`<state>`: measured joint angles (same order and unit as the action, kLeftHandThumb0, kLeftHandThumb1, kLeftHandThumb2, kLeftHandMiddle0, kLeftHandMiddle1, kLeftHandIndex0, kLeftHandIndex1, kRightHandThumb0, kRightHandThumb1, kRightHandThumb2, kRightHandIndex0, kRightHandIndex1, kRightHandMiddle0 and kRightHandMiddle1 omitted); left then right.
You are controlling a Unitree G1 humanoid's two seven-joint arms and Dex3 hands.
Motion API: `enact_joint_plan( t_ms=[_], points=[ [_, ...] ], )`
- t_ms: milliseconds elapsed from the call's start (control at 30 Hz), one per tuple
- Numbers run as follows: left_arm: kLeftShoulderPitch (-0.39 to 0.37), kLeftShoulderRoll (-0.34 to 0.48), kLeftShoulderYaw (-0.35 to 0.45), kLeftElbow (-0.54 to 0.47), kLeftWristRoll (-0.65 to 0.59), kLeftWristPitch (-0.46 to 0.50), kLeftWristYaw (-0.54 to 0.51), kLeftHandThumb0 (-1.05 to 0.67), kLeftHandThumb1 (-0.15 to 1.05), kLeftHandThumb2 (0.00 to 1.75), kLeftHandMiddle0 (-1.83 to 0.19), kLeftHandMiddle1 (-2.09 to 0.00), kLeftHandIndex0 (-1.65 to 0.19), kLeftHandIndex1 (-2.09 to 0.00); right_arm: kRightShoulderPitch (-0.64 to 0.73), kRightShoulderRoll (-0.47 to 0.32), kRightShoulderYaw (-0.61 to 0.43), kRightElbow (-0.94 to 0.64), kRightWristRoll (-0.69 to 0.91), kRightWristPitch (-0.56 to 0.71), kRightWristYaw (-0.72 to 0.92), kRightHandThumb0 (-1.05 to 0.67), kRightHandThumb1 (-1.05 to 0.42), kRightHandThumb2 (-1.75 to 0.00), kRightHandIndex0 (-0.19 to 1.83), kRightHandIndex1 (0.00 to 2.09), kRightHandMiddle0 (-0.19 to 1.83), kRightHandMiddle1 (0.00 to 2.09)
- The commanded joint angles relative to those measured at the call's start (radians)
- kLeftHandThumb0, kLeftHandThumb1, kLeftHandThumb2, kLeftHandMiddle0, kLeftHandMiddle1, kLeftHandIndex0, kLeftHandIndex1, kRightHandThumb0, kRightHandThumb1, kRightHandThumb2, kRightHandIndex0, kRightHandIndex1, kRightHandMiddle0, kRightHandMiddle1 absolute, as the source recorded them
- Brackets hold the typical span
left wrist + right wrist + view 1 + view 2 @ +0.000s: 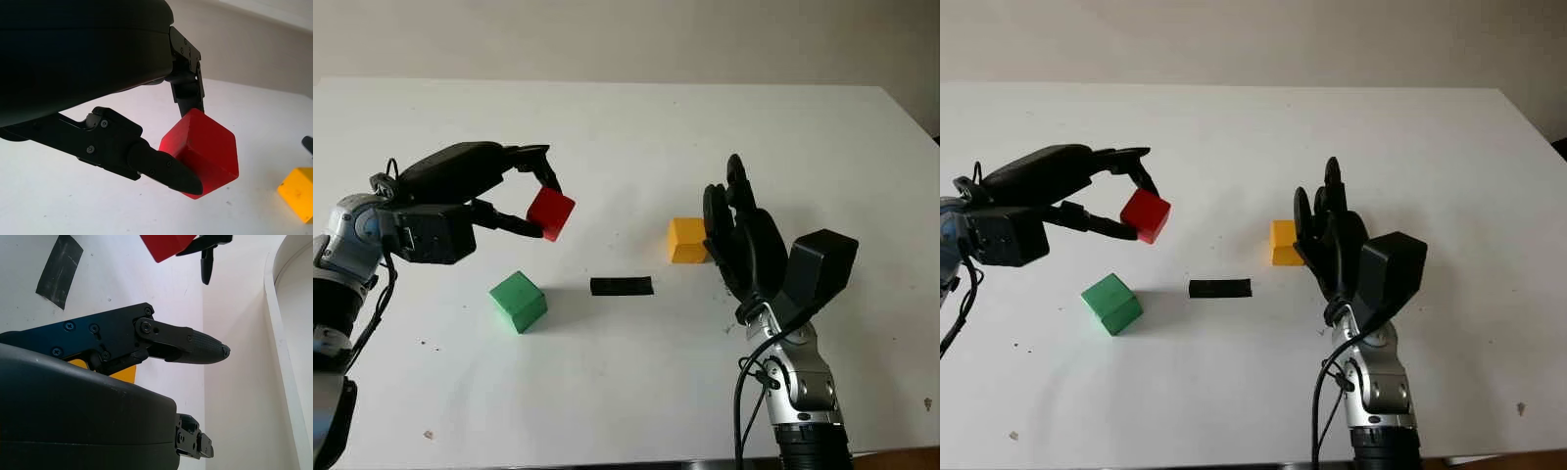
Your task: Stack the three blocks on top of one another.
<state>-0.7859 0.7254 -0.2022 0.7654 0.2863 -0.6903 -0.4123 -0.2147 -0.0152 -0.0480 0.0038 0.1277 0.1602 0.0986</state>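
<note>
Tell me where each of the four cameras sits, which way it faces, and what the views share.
Left eye view: on the head, looking down at the white table; left hand holds the red block aloft, right hand open by the yellow block.
Right eye view: same scene from slightly aside, with the green block and black tape strip.
Left wrist view: beside its own hand, fingers pinching the red block.
Right wrist view: along its own hand's fingers across the table.
Shared: all show the red block.

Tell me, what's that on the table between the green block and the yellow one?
A short strip of black tape lies flat on the white table between the green block and the yellow block, touching neither, as the left eye view shows.
</note>
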Motion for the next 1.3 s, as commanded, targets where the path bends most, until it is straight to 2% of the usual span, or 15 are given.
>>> enact_joint_plan(
  t_ms=[0,167,300,467,600,733,1000,1267],
  points=[
    [0.018,-0.013,0.030,-0.051,-0.039,0.011,-0.014,-0.45,1.04,0.05,-0.19,-0.06,-0.29,-1.39,0.010,-0.002,-0.001,-0.010,0.002,-0.011,0.001,-0.58,-1.05,-0.56,-0.19,0.00,-0.19,0.00],
    [0.126,-0.062,0.085,-0.215,-0.151,0.113,-0.039,-0.44,1.02,0.05,-0.21,-0.06,-0.34,-1.29,0.007,-0.002,0.002,-0.007,-0.004,-0.013,-0.002,-0.58,-1.05,-0.55,-0.19,0.00,-0.19,0.00],
    [0.231,-0.117,0.108,-0.378,-0.185,0.230,-0.016,-0.44,1.02,0.05,-0.21,-0.06,-0.32,-1.33,0.007,0.000,0.003,-0.008,-0.004,-0.012,-0.003,-0.59,-1.05,-0.55,-0.19,0.00,-0.19,0.00],
    [0.356,-0.173,0.107,-0.574,-0.082,0.365,0.087,-0.43,1.03,0.06,-0.22,-0.06,-0.27,-1.46,0.006,0.002,0.001,-0.007,0.000,-0.014,-0.003,-0.58,-1.05,-0.56,-0.19,0.00,-0.19,0.00],
    [0.441,-0.212,0.091,-0.656,0.058,0.346,0.219,-0.40,1.05,0.07,-0.22,-0.06,-0.18,-1.62,0.009,0.003,0.005,-0.014,-0.002,-0.007,-0.004,-0.60,-1.05,-0.54,-0.19,0.00,-0.19,0.00],
    [0.511,-0.263,0.076,-0.744,0.155,0.407,0.293,-0.40,1.05,0.09,-0.20,-0.05,-0.12,-1.73,0.010,0.006,0.008,-0.014,0.001,-0.006,-0.004,-0.59,-1.05,-0.56,-0.19,0.00,-0.19,0.00],
    [0.577,-0.337,0.049,-0.820,0.263,0.456,0.382,-0.38,1.05,0.12,-0.17,-0.04,-0.06,-1.92,0.013,0.015,0.015,-0.021,-0.001,0.007,-0.018,-0.60,-1.05,-0.55,-0.19,0.00,-0.19,0.00],
    [0.593,-0.366,0.029,-0.825,0.307,0.461,0.420,-0.41,1.05,0.13,-0.17,-0.05,-0.07,-1.98,0.014,0.022,0.015,-0.015,-0.005,-0.006,-0.022,-0.60,-1.05,-0.55,-0.19,0.00,-0.19,0.00]
  ],
)
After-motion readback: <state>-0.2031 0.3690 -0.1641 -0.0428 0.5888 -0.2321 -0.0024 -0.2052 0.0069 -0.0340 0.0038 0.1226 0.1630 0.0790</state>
